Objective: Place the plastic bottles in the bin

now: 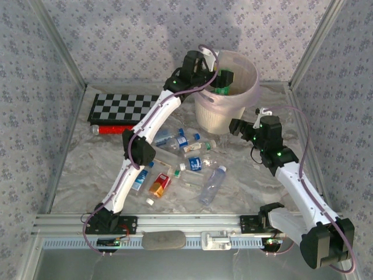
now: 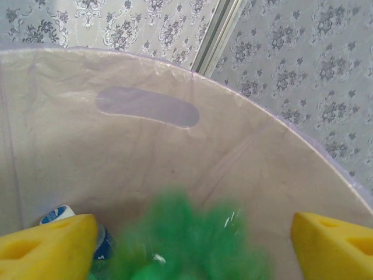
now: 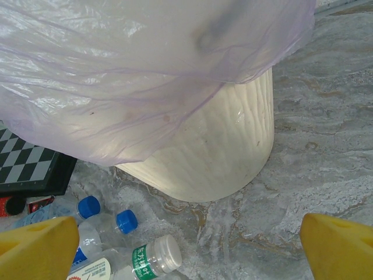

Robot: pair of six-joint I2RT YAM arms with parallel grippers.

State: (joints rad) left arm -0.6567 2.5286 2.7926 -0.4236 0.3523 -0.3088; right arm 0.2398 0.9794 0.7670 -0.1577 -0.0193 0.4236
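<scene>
The cream-white bin point(image 1: 228, 114) with its pink bag stands at the back of the table. My left gripper point(image 1: 223, 79) hangs over its mouth, open, yellow pads far apart. A green bottle point(image 2: 186, 239) shows as a blur between and below the pads, loose inside the bin point(image 2: 145, 163), beside a blue-labelled bottle point(image 2: 58, 214). My right gripper point(image 1: 238, 127) is open and raised beside the bin, holding nothing. Several plastic bottles lie on the table in front of the bin, among them a clear one point(image 1: 213, 184), an orange-red one point(image 1: 159, 185) and a white-capped one point(image 3: 154, 255).
A black-and-white chessboard point(image 1: 122, 108) lies at the back left with a red stick point(image 1: 113, 129) along its front edge. The left arm stretches diagonally over the bottle pile. Metal frame posts and patterned walls close in the table.
</scene>
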